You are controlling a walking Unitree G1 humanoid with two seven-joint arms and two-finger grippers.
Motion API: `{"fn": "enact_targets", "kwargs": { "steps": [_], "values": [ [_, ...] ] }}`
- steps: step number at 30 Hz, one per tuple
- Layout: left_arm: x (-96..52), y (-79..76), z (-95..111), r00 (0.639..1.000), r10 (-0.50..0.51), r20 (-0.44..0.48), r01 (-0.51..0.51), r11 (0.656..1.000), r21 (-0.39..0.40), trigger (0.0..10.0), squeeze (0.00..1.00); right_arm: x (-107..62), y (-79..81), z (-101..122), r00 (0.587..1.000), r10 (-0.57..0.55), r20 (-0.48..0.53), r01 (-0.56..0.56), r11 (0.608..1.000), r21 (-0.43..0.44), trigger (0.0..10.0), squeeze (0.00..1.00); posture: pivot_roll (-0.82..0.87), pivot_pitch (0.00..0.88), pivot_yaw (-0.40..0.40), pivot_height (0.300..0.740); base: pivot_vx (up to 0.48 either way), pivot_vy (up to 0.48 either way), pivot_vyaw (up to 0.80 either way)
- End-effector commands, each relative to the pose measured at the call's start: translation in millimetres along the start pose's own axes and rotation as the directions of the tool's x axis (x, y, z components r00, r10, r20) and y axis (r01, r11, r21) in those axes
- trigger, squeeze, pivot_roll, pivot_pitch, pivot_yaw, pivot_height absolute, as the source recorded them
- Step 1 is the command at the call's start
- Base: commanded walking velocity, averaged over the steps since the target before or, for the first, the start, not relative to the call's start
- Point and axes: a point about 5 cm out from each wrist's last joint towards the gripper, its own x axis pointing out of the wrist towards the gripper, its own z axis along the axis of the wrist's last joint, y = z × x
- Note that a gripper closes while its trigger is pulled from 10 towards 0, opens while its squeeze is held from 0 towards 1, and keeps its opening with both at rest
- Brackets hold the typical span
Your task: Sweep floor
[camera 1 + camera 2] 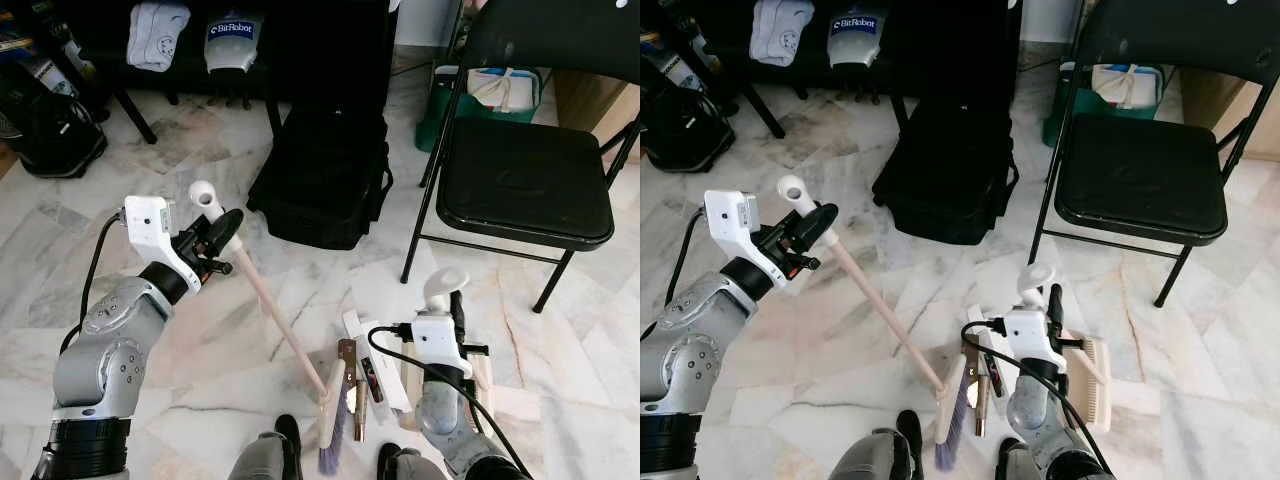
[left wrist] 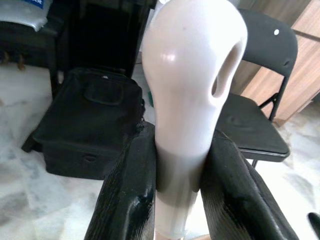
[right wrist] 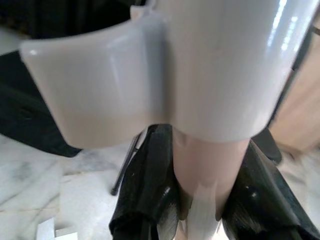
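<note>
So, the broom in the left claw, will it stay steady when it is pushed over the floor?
Probably fairly steady: the broom has a straight, stiff-looking handle. The left claw grips only near its glossy top end, far from the bristles, so the head may swing or the grip may slip. It looks light.

Left arm [image 1: 105, 345] raised with elbow bent, jaws clamped shut; right arm [image 1: 445, 405] low and upright, jaws likewise clamped.

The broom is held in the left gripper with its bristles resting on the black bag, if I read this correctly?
Not quite: the left gripper does hold the broom, but the left eye view shows its bristles down on the marble floor, apart from the bag.
</note>
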Motion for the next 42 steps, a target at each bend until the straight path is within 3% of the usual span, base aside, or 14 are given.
{"fn": "enact_targets", "kwargs": {
  "steps": [1, 5, 9, 16, 21, 27, 31, 33, 36, 40, 42],
  "values": [
    [-3.6, -2.7, 4.1, 0.999, -0.038, 0.016, 0.039, 0.998, -0.043, 10.0, 0.0, -12.6, 11.9, -2.0, 0.997, 0.08, 0.006, -0.079, 0.997, -0.011, 10.0, 0.0, 0.21, 0.313, 0.109, 0.74, 0.0, 0.0, 0.0],
    [-8.7, -11.9, -5.2, 0.989, -0.128, -0.069, 0.122, 0.989, -0.083, 10.0, 0.0, -16.0, 16.4, -0.2, 0.995, 0.096, 0.019, -0.095, 0.995, -0.011, 10.0, 0.0, 0.21, 0.314, 0.112, 0.74, 0.0, 0.0, 0.0],
    [-11.2, -19.1, -8.3, 0.977, -0.192, -0.089, 0.18, 0.975, -0.127, 10.0, 0.0, -15.9, 16.9, 0.2, 0.995, 0.094, 0.017, -0.094, 0.996, -0.009, 10.0, 0.0, 0.21, 0.315, 0.113, 0.74, 0.0, 0.0, 0.0],
    [-6.3, -28.3, -0.8, 0.976, -0.218, -0.005, 0.211, 0.949, -0.235, 10.0, 0.0, -13.9, 15.9, 1.1, 0.996, 0.089, 0.021, -0.089, 0.996, -0.008, 10.0, 0.0, 0.21, 0.316, 0.114, 0.74, 0.0, 0.0, 0.0],
    [-4.2, -32.1, 5.5, 0.974, -0.227, 0.022, 0.225, 0.941, -0.252, 10.0, 0.0, -14.2, 15.6, 0.5, 0.996, 0.087, 0.018, -0.087, 0.996, -0.009, 10.0, 0.0, 0.21, 0.316, 0.114, 0.74, 0.0, 0.0, 0.0],
    [3.4, -10.8, 30.8, 0.99, -0.041, 0.136, 0.064, 0.983, -0.173, 10.0, 0.0, -15.5, 14.9, -1.2, 0.996, 0.087, 0.011, -0.087, 0.996, -0.009, 10.0, 0.0, 0.2, 0.316, 0.114, 0.74, 0.0, 0.0, 0.0],
    [4.6, 0.9, 38.3, 0.983, 0.065, 0.17, -0.045, 0.992, -0.119, 10.0, 0.0, -15.6, 14.1, -2.4, 0.996, 0.084, 0.005, -0.084, 0.996, -0.009, 10.0, 0.0, 0.21, 0.315, 0.115, 0.74, 0.0, 0.0, 0.0],
    [5.5, 5.5, 39.8, 0.976, 0.125, 0.18, -0.117, 0.992, -0.054, 10.0, 0.0, -15.6, 13.4, -3.0, 0.997, 0.081, 0.002, -0.081, 0.997, -0.01, 10.0, 0.0, 0.2, 0.314, 0.117, 0.74, 0.0, 0.0, 0.0],
    [10.0, 0.0, 35.3, 0.981, 0.127, 0.149, -0.139, 0.988, 0.071, 10.0, 0.0, -15.4, 12.8, -3.3, 0.997, 0.077, 0.001, -0.077, 0.997, -0.01, 10.0, 0.0, 0.2, 0.312, 0.116, 0.74, 0.0, 0.0, 0.0],
    [14.4, -10.5, 33.0, 0.987, 0.083, 0.135, -0.1, 0.986, 0.13, 10.0, 0.0, -15.0, 12.1, -3.4, 0.997, 0.076, 0.002, -0.076, 0.997, -0.011, 10.0, 0.0, 0.2, 0.313, 0.115, 0.74, 0.0, 0.0, 0.0],
    [17.8, -17.2, 29.4, 0.994, 0.052, 0.097, -0.072, 0.974, 0.215, 10.0, 0.0, -14.3, 10.9, -3.7, 0.997, 0.073, 0.003, -0.073, 0.997, -0.013, 10.0, 0.0, 0.2, 0.313, 0.115, 0.74, 0.0, 0.0, 0.0]
  ]
}}
